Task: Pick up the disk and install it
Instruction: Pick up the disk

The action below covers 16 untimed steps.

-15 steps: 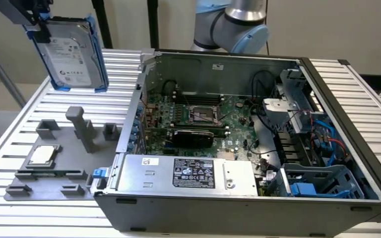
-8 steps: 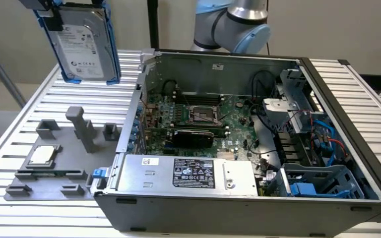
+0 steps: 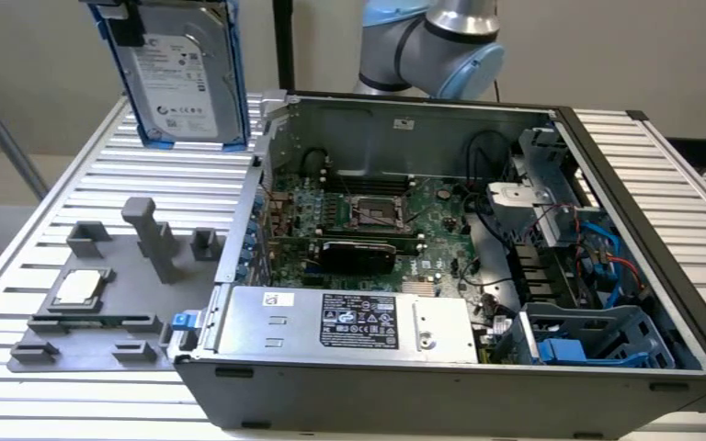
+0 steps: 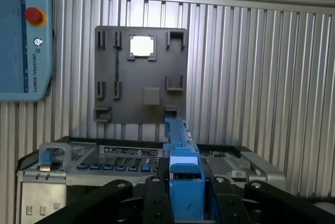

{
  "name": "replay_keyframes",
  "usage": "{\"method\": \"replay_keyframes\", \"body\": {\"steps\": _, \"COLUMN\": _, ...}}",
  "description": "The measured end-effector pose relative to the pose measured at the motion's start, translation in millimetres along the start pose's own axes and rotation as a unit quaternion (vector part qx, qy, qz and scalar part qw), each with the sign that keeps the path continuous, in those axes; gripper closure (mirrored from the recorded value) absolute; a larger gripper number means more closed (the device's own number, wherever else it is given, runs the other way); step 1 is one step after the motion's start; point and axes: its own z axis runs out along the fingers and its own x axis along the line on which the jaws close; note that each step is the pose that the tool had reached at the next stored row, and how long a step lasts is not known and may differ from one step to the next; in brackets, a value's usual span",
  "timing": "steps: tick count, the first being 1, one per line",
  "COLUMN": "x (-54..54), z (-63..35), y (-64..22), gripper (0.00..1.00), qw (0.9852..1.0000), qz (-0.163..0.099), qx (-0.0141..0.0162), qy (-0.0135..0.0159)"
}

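Ribbed aluminium table [image 3: 34, 404] was spread under the whole scene. Nearest the wrist camera, the gripper [image 4: 186, 205] was found clenched on the blue frame of the single disk [image 3: 181, 78], one black finger at each side. The disk was held upright in the air, above the table by the far corner of the open computer case [image 3: 451, 395] on the exterior view's left, touching nothing below. The carry was judged the step in hand; it would be done well if the disk were held plumb and clear of the case wall, with the grip centred on the frame so that no tilt was allowed. Beyond the gripper one case was counted, and in it one long power-supply box [image 3: 341, 319], one blue plastic drive cage [image 3: 598, 342] at the near corner on the exterior view's right, and one motherboard [image 3: 378, 230]. Farther off in the wrist view, one grey fixture plate [image 4: 131, 77] was laid on the table with one square processor chip [image 4: 142, 46] seated in it, and one teach pendant [image 4: 23, 51] was seen near it
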Motion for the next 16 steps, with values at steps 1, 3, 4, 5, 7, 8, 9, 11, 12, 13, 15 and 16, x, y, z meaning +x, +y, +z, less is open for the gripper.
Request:
{"method": "replay_keyframes", "body": {"steps": 1, "x": 1.7, "z": -0.3, "y": -4.6, "gripper": 1.00, "qw": 1.0000, "qz": 0.000, "qx": 0.0001, "qy": -0.0015}}
{"method": "replay_keyframes", "body": {"steps": 3, "x": 5.1, "z": -0.7, "y": -13.4, "gripper": 1.00, "qw": 1.0000, "qz": 0.000, "qx": 0.0002, "qy": -0.0038}}
{"method": "replay_keyframes", "body": {"steps": 4, "x": 6.9, "z": -0.9, "y": -18.0, "gripper": 1.00, "qw": 1.0000, "qz": 0.000, "qx": 0.0002, "qy": -0.0047}}
{"method": "replay_keyframes", "body": {"steps": 5, "x": 8.7, "z": -1.0, "y": -22.5, "gripper": 1.00, "qw": 1.0000, "qz": 0.000, "qx": 0.0002, "qy": -0.0055}}
{"method": "replay_keyframes", "body": {"steps": 7, "x": 12.3, "z": -1.3, "y": -31.0, "gripper": 1.00, "qw": 1.0000, "qz": 0.000, "qx": 0.0003, "qy": -0.0070}}
{"method": "replay_keyframes", "body": {"steps": 8, "x": 14.1, "z": -1.5, "y": -35.0, "gripper": 1.00, "qw": 1.0000, "qz": 0.000, "qx": 0.0003, "qy": -0.0075}}
{"method": "replay_keyframes", "body": {"steps": 9, "x": 15.9, "z": -1.6, "y": -39.0, "gripper": 1.00, "qw": 1.0000, "qz": 0.000, "qx": 0.0005, "qy": -0.0081}}
{"method": "replay_keyframes", "body": {"steps": 11, "x": 19.8, "z": -1.9, "y": -47.1, "gripper": 1.00, "qw": 1.0000, "qz": 0.000, "qx": 0.0008, "qy": -0.0091}}
{"method": "replay_keyframes", "body": {"steps": 12, "x": 21.6, "z": -2.0, "y": -50.9, "gripper": 1.00, "qw": 1.0000, "qz": 0.000, "qx": 0.0010, "qy": -0.0096}}
{"method": "replay_keyframes", "body": {"steps": 13, "x": 23.6, "z": -2.0, "y": -54.8, "gripper": 1.00, "qw": 0.9999, "qz": 0.000, "qx": 0.0013, "qy": -0.0100}}
{"method": "replay_keyframes", "body": {"steps": 15, "x": 27.4, "z": -2.4, "y": -62.5, "gripper": 1.00, "qw": 0.9999, "qz": 0.000, "qx": 0.0019, "qy": -0.0107}}
{"method": "replay_keyframes", "body": {"steps": 16, "x": 29.4, "z": -2.6, "y": -66.4, "gripper": 1.00, "qw": 0.9999, "qz": 0.000, "qx": 0.0021, "qy": -0.0109}}
